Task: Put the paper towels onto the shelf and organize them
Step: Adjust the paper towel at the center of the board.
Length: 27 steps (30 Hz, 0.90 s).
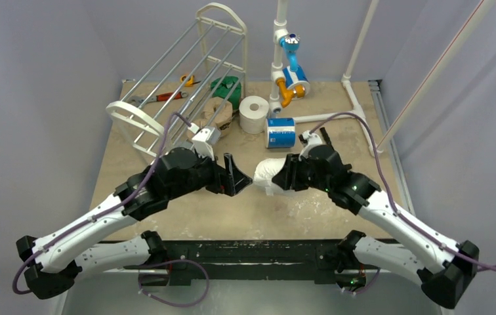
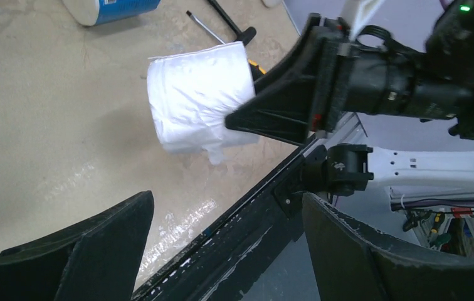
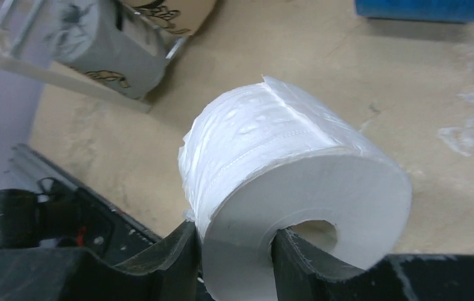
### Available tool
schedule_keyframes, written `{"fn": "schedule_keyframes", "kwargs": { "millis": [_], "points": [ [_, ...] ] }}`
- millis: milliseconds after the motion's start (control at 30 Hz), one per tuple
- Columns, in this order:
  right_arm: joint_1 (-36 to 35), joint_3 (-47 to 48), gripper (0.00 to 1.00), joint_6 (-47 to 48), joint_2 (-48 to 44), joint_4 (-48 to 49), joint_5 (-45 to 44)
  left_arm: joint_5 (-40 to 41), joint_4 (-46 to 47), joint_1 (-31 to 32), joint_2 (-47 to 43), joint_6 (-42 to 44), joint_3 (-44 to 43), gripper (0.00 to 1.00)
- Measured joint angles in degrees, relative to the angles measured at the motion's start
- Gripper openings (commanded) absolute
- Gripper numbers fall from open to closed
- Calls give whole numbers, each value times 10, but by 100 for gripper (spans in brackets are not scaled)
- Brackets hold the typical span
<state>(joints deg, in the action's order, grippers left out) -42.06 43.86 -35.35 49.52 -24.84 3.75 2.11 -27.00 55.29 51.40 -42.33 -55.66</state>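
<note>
Right gripper (image 3: 234, 246) is closed on the white paper towel roll (image 3: 297, 169): one finger is seated in the hollow core, the other against the outer wrap. The roll is held at table centre-front, well apart from the shelf (image 1: 186, 85) at rear left. Left gripper (image 2: 225, 216) is spread wide and empty, near the roll.

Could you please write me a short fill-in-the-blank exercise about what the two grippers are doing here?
The right gripper is shut on a plain ___ roll.
One of its fingers sits inside the roll's hollow ___.
The left gripper stands ___ and empty.
Missing words: white; core; open.
</note>
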Motion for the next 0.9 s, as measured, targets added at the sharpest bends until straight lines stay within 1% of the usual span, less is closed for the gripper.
{"fn": "schedule_keyframes", "kwargs": {
  "millis": [33, 100, 200, 433, 500, 600, 667, 733, 900],
  "points": [
    [-3, 24, 21, 9, 25, -17, -17, 0, -15, 0, -4, 4, -17, 88],
    [-21, 77, 21, 31, 89, -55, -77, 2, -33, 0, -14, 15, -43, 88],
    [-56, 123, 20, 53, 165, -92, -143, 10, -61, 0, -38, 30, -73, 89],
    [-103, 144, 20, 73, 290, -137, -232, 50, -130, 0, -120, 52, -118, 90],
    [-115, 157, 20, 77, 313, -152, -258, 71, -148, 0, -144, 59, -132, 92],
    [-130, 183, 22, 81, 335, -169, -283, 127, -187, 0, -186, 66, -162, 96],
    [-137, 199, 25, 84, 353, -177, -297, 171, -211, 0, -200, 70, -180, 97],
    [-143, 208, 32, 87, 371, -179, -306, 216, -232, 0, -209, 75, -186, 98],
    [-153, 216, 47, 95, 395, -183, -322, 281, -271, 0, -210, 86, -160, 100]
  ]
}}
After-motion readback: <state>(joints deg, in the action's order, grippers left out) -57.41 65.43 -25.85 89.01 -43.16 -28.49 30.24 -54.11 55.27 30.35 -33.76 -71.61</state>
